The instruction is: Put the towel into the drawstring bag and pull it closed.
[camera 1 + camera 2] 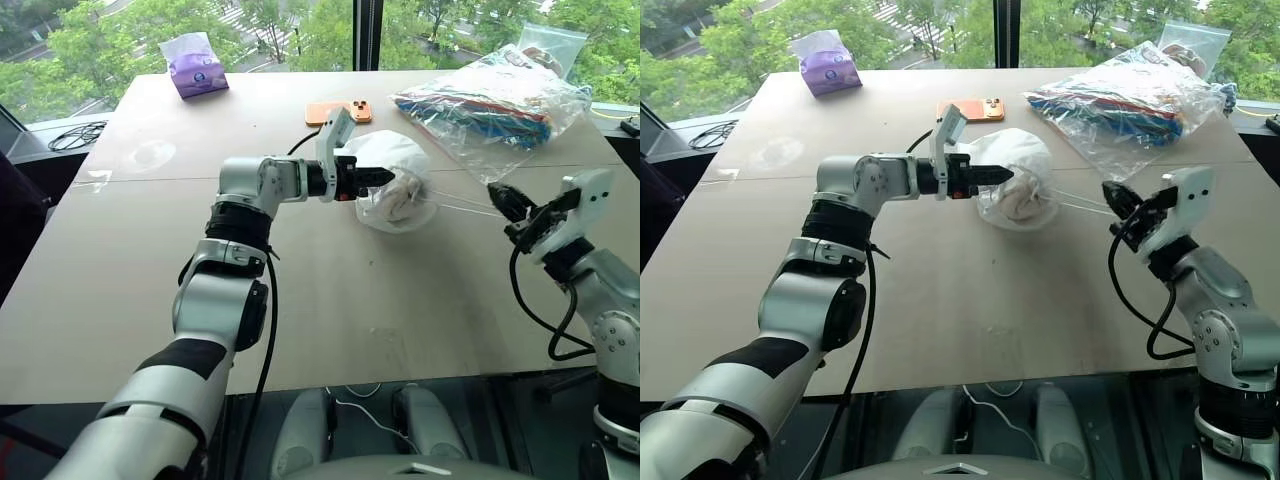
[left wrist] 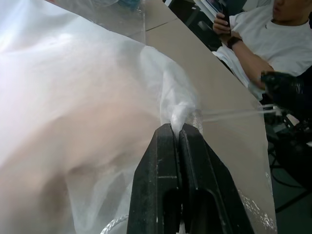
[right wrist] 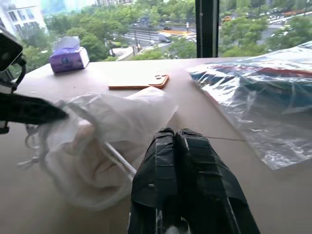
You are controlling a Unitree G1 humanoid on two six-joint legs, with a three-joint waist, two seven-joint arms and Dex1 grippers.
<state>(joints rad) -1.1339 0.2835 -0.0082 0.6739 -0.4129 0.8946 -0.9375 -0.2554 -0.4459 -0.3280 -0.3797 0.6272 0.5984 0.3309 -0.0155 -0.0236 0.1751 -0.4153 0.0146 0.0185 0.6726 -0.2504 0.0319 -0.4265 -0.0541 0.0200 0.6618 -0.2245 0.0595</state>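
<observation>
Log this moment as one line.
towel: in bag | left gripper: shut on bag | right gripper: shut on cord | cord taut

Near table [image 1: 330, 320] open – plastic bag [image 1: 495, 105], phone [image 1: 338, 112] crowd far side.

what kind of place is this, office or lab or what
Probably an upper-floor office or lab used for robot trials: a plain table stands against tall windows overlooking treetops and streets, and a seated person with a phone waits beside it.
</observation>
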